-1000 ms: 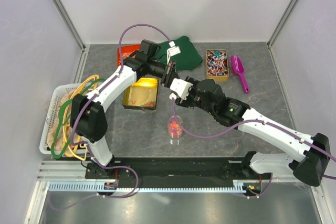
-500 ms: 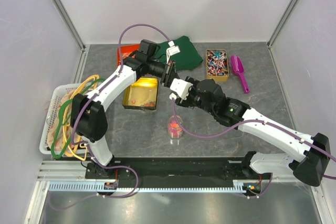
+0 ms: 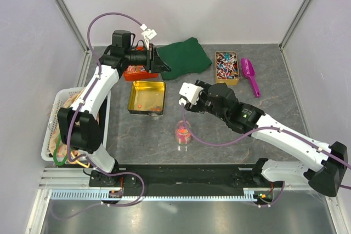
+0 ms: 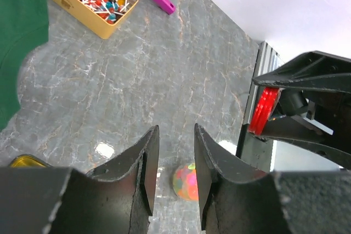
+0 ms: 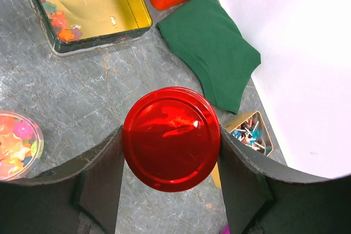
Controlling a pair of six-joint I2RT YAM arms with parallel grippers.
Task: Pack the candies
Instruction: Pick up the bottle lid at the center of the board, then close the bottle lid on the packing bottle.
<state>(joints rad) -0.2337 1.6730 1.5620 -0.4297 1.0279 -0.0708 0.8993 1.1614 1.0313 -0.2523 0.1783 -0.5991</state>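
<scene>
The candies (image 3: 184,133) fill a small clear jar (image 5: 16,145) on the table in front of the arms. The jar also shows between my left fingers, far below, in the left wrist view (image 4: 186,182). A few candies remain in the gold tin (image 3: 147,97), which also shows in the right wrist view (image 5: 82,4). My right gripper (image 3: 185,96) is shut on a round red lid (image 5: 171,138) and holds it above the table, behind the jar. My left gripper (image 3: 156,59) is open and empty, raised near the green cloth, its fingers (image 4: 143,163) apart.
An orange tray (image 3: 133,73) of wrapped sweets lies behind the gold tin. A green cloth (image 3: 187,54), a tin of small lollipops (image 3: 226,67) and a purple scoop (image 3: 250,75) lie at the back. A white basket (image 3: 54,118) of cables stands at the left edge.
My left arm has swung back and to the left, away from the right gripper and off the gold tin. My right gripper still holds the lid in nearly the same place.
</scene>
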